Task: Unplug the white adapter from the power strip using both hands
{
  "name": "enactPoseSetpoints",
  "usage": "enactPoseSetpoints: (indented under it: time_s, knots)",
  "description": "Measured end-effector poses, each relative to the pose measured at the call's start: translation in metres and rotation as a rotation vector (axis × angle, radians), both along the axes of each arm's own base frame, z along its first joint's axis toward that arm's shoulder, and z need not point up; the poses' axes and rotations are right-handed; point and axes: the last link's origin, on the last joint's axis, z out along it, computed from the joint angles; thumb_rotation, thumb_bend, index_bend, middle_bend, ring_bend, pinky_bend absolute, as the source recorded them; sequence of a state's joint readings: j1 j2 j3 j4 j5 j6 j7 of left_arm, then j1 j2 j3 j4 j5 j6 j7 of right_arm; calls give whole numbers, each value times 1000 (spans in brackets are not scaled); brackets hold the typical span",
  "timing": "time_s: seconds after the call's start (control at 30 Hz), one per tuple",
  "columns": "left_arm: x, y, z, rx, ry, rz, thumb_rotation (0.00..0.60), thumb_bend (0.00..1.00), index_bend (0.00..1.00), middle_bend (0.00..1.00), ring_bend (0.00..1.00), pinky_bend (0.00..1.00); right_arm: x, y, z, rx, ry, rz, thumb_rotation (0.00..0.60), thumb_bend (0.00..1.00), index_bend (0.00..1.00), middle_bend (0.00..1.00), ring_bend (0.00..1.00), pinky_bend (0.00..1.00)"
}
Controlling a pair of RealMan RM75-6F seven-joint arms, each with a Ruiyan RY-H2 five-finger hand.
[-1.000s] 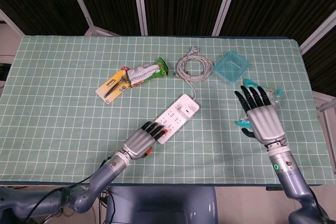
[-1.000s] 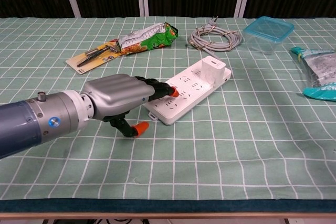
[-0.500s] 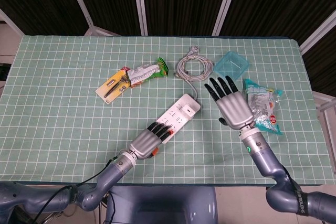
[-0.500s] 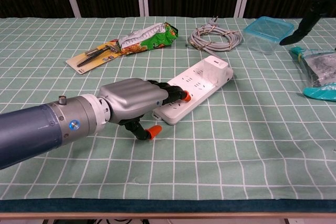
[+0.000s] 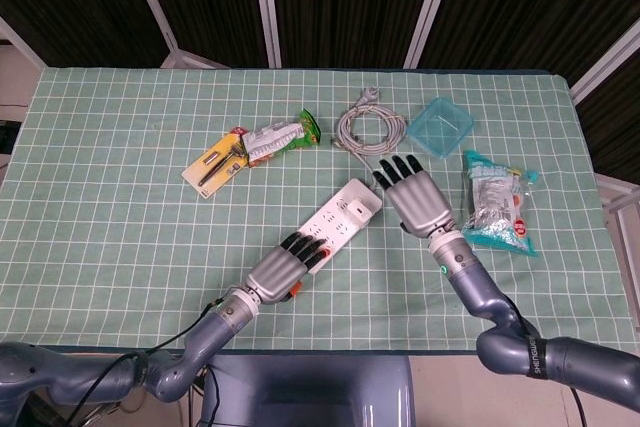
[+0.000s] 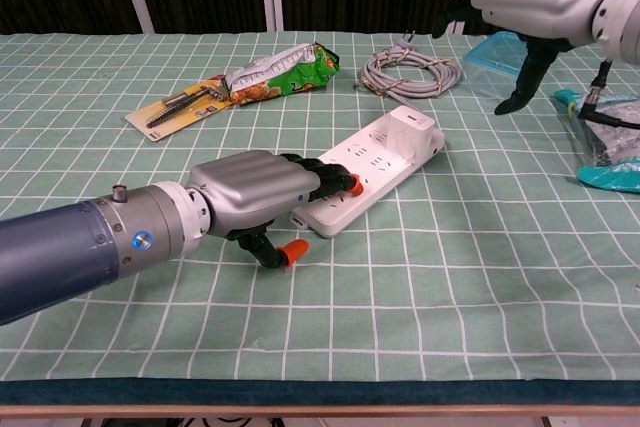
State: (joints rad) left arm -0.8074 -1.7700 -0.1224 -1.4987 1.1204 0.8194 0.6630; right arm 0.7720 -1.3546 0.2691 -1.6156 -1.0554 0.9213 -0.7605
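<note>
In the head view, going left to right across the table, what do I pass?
Carded tool pack → green snack bag → left hand → power strip → coiled grey cable → right hand → blue container → teal packet.

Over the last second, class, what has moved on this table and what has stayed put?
The right hand swept left from the blue-green packet toward the white adapter, open, touching nothing. The power strip turned slightly under the left hand, which stays pressed on its near end. The other things stayed put.
</note>
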Motion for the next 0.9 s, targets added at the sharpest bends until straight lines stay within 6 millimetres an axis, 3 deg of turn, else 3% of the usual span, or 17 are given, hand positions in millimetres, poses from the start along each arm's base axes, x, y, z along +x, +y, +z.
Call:
enactPoseSetpoints:
  time_s: [0.3, 0.9]
  knots:
    - [-4, 0, -3, -5, 9, 5, 600, 468, 92, 55, 28, 117, 0, -1, -26, 62, 24, 23, 600, 170, 237, 177, 158, 203]
    - [-5, 0, -5, -8, 17, -6, 600, 468, 92, 55, 28, 119, 11, -24, -51, 123, 65, 82, 600, 175, 304, 188, 160, 203]
